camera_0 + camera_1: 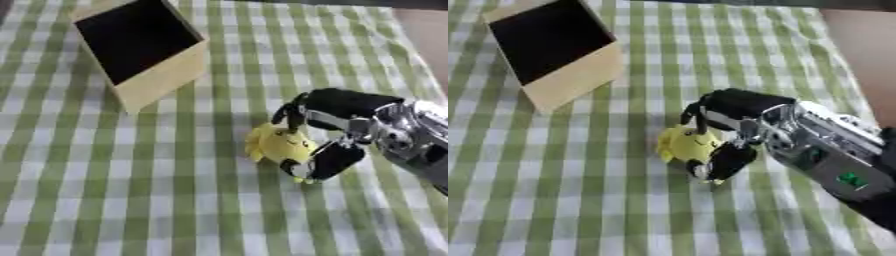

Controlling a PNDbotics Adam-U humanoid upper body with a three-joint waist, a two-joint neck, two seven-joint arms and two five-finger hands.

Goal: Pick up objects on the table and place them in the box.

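Note:
A small yellow plush toy point(278, 145) lies on the green-and-white checked tablecloth, right of centre. My right hand point(337, 117) comes in from the right edge and is curled around the toy, fingers over its top and thumb point(328, 162) under its lower right side. The cardboard box point(144, 47) stands at the upper left, open with a dark inside, a good way from the hand. My left hand shows in neither view.
The checked tablecloth point(105, 190) covers most of the table. Bare brown table top shows past the cloth's right edge at the upper right.

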